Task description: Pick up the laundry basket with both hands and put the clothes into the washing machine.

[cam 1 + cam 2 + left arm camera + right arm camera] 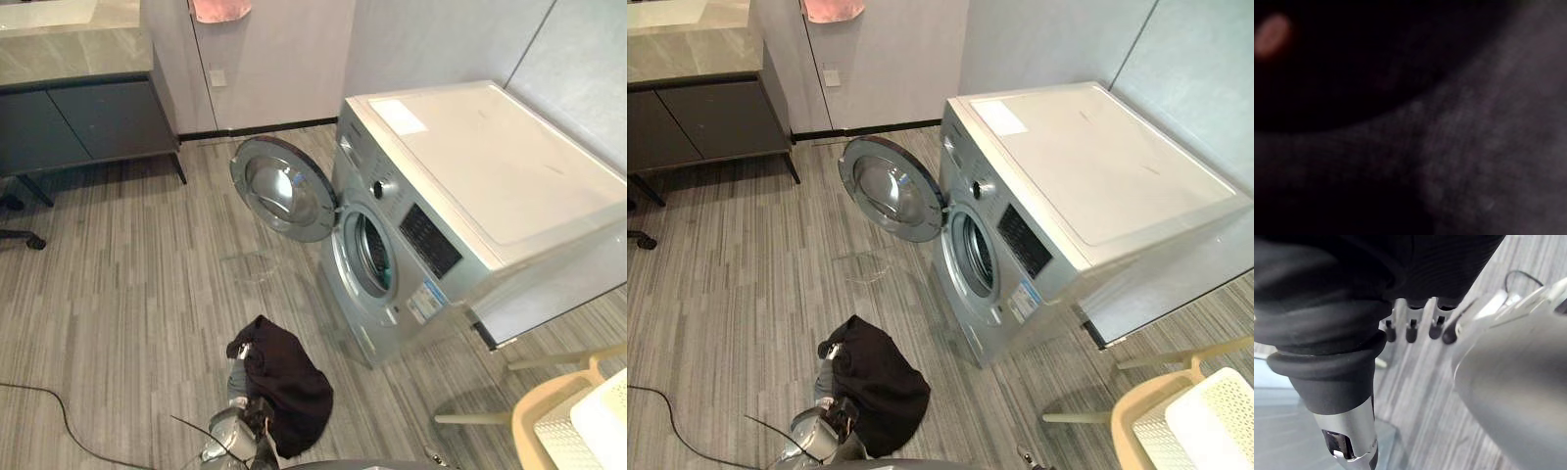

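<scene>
A dark garment (284, 382) hangs over the end of my left arm (235, 387) low in the middle of the left eye view and covers the hand; the left wrist view shows dark cloth (1459, 161) pressed close. The silver washing machine (470, 166) stands to the right, its round door (284, 188) swung open to the left and the drum opening (370, 255) facing the garment, about a door's width away. My right hand (1410, 330) hangs over the striped floor, fingers relaxed, holding nothing. A white laundry basket (602, 421) rests at the lower right.
The basket sits on a beige chair (549, 392) beside the machine's front corner. A dark cabinet (78, 117) with a stone top stands at the back left. A pink cloth (220, 10) hangs on the far wall. Grey plank floor (147, 274) lies between.
</scene>
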Tool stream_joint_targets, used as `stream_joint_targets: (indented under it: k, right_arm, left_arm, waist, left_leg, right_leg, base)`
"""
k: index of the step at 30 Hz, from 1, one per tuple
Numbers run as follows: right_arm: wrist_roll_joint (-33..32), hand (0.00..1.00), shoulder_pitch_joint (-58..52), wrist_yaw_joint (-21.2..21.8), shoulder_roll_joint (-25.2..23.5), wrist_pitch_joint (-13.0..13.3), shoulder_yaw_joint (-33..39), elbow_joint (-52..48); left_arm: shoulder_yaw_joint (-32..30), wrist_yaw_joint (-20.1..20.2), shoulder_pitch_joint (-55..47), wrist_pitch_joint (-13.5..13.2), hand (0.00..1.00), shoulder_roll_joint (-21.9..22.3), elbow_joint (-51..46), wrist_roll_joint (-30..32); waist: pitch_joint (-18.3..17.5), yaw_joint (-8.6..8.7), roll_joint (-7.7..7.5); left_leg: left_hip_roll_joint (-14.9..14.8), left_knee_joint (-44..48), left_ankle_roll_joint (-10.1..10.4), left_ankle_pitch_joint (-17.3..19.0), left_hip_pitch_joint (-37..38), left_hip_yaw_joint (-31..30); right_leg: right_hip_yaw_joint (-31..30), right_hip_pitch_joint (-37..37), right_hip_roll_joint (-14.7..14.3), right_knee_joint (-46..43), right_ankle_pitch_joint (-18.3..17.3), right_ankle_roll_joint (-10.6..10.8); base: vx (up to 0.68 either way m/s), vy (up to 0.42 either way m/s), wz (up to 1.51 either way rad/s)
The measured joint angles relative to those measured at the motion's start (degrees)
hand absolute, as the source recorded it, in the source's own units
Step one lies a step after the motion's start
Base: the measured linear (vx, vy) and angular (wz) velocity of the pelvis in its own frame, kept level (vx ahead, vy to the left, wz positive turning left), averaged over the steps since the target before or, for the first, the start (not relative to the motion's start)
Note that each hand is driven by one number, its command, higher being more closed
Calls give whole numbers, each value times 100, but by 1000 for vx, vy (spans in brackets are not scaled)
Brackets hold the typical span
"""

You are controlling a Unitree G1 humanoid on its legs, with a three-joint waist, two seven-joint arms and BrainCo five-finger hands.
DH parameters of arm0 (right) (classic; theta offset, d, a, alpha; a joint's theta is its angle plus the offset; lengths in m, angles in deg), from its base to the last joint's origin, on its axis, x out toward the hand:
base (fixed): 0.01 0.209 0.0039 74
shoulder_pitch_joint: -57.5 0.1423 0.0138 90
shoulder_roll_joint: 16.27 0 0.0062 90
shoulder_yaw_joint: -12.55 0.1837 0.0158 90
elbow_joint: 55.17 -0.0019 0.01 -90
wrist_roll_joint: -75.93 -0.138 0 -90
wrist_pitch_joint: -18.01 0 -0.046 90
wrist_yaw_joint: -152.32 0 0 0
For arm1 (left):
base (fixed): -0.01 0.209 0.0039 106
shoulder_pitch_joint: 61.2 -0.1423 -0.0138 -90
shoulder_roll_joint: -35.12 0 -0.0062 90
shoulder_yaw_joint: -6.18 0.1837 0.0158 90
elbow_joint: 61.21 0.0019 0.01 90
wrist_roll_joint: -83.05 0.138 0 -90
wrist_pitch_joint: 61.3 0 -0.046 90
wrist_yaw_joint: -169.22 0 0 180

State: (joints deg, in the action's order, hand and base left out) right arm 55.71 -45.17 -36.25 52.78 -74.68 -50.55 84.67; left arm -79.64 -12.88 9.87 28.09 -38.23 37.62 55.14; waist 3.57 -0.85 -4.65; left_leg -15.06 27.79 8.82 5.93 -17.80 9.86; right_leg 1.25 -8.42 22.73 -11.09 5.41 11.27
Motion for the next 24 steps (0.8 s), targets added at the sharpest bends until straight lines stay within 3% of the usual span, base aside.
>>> stream_joint_targets:
  k: [1,2,3,4,6,7,10,11,12,13,14,15,17,19,20,21,23,24]
  right_arm:
    - [1,0,28,-1,-2,-1,2,-25]
    - [2,0,119,-8,22,-4,-85,-150]
    - [4,0,166,-2,55,-8,-168,-197]
    - [9,0,209,7,63,-4,-295,-250]
    - [44,0,214,13,70,-1,-430,-553]
    - [51,0,219,13,72,1,-480,-628]
    - [-105,0,300,25,76,22,-637,-1141]
    - [-165,0,309,23,74,27,-655,-1260]
    - [-260,0,320,21,29,114,-697,-1397]
    - [-280,0,325,28,74,228,-683,-1461]
    - [-279,0,329,45,88,265,-675,-1510]
    - [-260,0,268,121,85,311,-667,-1552]
    - [-220,0,189,141,86,289,-662,-1477]
    - [-210,0,77,134,53,248,-552,-1296]
    - [-208,0,40,129,36,243,-475,-1290]
    - [-178,0,4,117,57,240,-303,-1296]
    - [-180,0,-47,72,275,240,-206,-1313]
    - [-179,0,-61,42,285,228,-223,-1303]
  left_arm:
    - [30,-2,19,-4,100,2,0,8]
    - [81,-20,55,-51,100,10,-11,12]
    - [68,-44,78,-81,100,10,-18,11]
    - [52,-76,125,-93,100,10,-13,5]
    - [48,-96,111,-144,100,24,-4,-58]
    - [49,-109,98,-146,100,23,21,-81]
    - [52,-173,127,-124,100,75,224,-124]
    - [59,-176,142,-115,100,92,270,-123]
    - [94,-176,143,-75,100,108,302,-121]
    - [149,-178,184,10,100,233,376,-114]
    - [210,-182,198,29,100,296,374,-111]
    - [398,-145,272,33,100,286,345,-100]
    - [542,-105,404,39,100,284,333,-63]
    - [690,-44,563,44,100,286,321,-55]
    - [736,-34,617,44,100,286,285,-60]
    - [815,-23,642,35,100,283,171,-106]
    - [840,24,584,16,100,277,-26,-176]
    - [737,46,559,12,100,282,-38,-176]
  waist:
    - [-11,-3,48]
    - [-10,7,190]
    - [12,31,223]
    - [43,56,272]
    - [82,74,310]
    - [89,93,319]
    - [225,279,311]
    - [283,306,286]
    - [338,309,168]
    - [346,316,226]
    - [340,331,342]
    - [327,364,454]
    - [309,386,534]
    - [325,580,521]
    - [329,593,515]
    - [348,589,558]
    - [392,433,841]
    - [402,419,877]
  left_leg:
    - [41,-77,-87,49,111,135]
    - [100,-389,-281,159,415,446]
    - [116,-518,-344,194,540,530]
    - [136,-662,-402,178,684,634]
    - [266,-1139,-482,153,1243,993]
    - [308,-1321,-508,182,1397,1052]
    - [365,-1598,-482,255,1692,1295]
    - [366,-1601,-458,270,1749,1372]
    - [446,-1614,-375,303,1836,1571]
    - [388,-1770,-255,231,1947,1646]
    - [337,-1867,-242,216,1946,1663]
    - [285,-2057,-141,115,1969,1660]
    - [197,-2109,-141,113,2082,1520]
    - [-27,-1175,-103,269,2031,1331]
    - [-125,-640,-98,276,1891,1252]
    - [-325,894,-139,242,1407,898]
    - [-365,3468,-264,175,610,177]
    - [-291,3747,-254,193,451,98]
  right_leg:
    - [19,157,66,-171,307,-237]
    - [88,651,176,-767,798,-951]
    - [114,892,171,-1225,606,-1016]
    - [225,1205,129,-1875,151,-1024]
    - [1030,1710,-37,-2858,-767,-1076]
    - [1129,1809,-167,-3033,-954,-1037]
    - [1334,2453,-1062,-3359,-1885,-708]
    - [1395,2518,-1179,-3190,-1982,-634]
    - [1620,2521,-1296,-2390,-2033,-705]
    - [1910,2294,-1432,-1931,-2166,-1221]
    - [1985,2223,-1529,-1757,-2129,-1239]
    - [2041,2213,-1709,-1580,-2045,-1387]
    - [2085,2070,-1907,-1423,-2080,-1423]
    - [2255,1548,-2037,-1216,-2249,-1472]
    - [2254,1406,-2047,-1170,-2270,-1449]
    - [2200,1140,-2093,-1073,-2280,-1444]
    - [1872,613,-2299,-830,-2337,-1566]
    - [1777,431,-2313,-742,-2339,-1569]
  base:
    - [189,438,-52]
    - [169,393,-56]
    - [169,386,-56]
    - [95,206,-44]
    - [70,144,-60]
    - [73,27,-57]
    - [64,-74,-41]
    - [99,-209,-47]
    - [112,-199,-54]
    - [192,-219,-48]
    - [214,-154,-28]
    - [280,-180,-6]
    - [253,-159,-2]
    - [255,-132,36]
    - [210,-105,27]
    - [185,-38,-31]
    - [269,115,-74]
    - [227,164,-56]
